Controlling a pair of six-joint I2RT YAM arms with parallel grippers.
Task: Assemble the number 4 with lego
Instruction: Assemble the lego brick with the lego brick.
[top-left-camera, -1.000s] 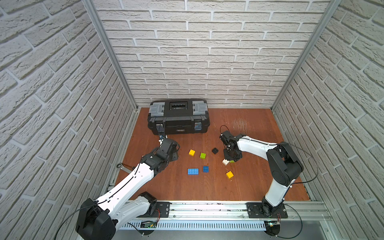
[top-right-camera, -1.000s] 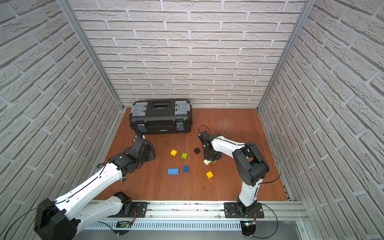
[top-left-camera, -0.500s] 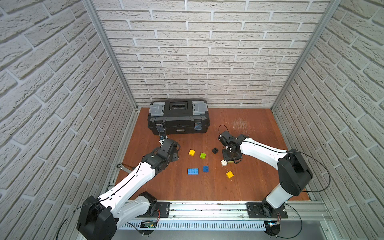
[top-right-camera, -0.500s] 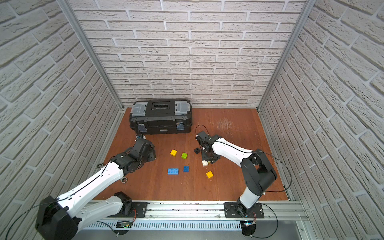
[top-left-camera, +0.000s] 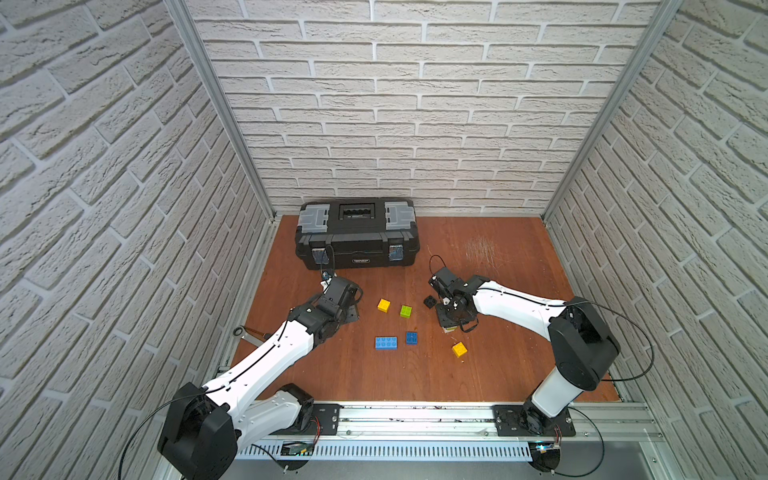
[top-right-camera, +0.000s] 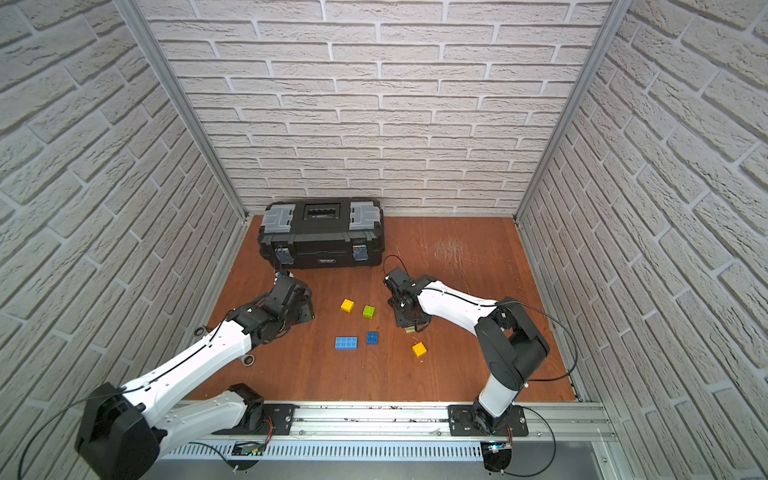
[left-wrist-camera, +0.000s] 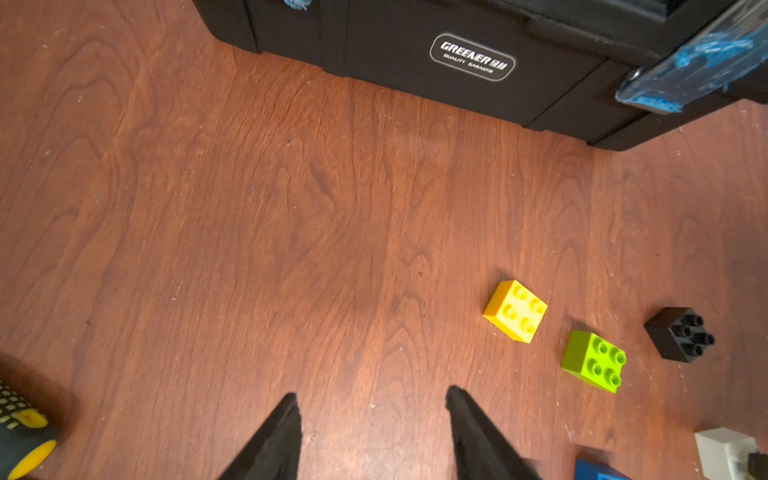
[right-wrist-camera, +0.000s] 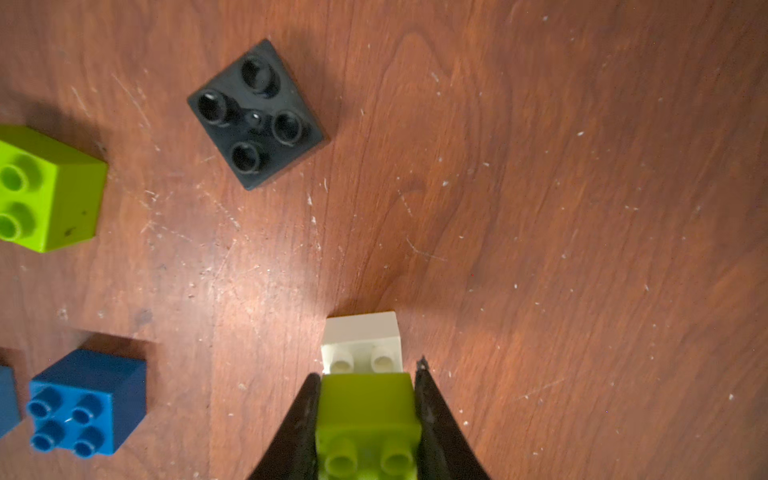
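My right gripper (right-wrist-camera: 368, 370) is shut on a lime green brick (right-wrist-camera: 368, 407), studs up. It holds it right over a white brick (right-wrist-camera: 361, 336) standing on the floor, and two white studs show under the green base. Close by lies a black brick (right-wrist-camera: 255, 114). In both top views the loose lego lies mid-floor: a yellow brick (top-left-camera: 383, 305), a second green brick (top-left-camera: 406, 311), a longer blue brick (top-left-camera: 386, 343), a small blue brick (top-left-camera: 412, 338) and another yellow brick (top-left-camera: 459, 349). My left gripper (left-wrist-camera: 372, 394) hangs open and empty, left of the first yellow brick (left-wrist-camera: 515, 309).
A big black toolbox (top-left-camera: 357, 232) stands shut against the back wall. A screwdriver handle (left-wrist-camera: 20, 432) lies near my left gripper, and a metal tool (top-left-camera: 245, 331) lies by the left wall. Brick walls close in three sides.
My right arm's elbow has swung outward while its gripper moved left, bringing the green brick from beside the white brick to over it. The left arm has barely moved.
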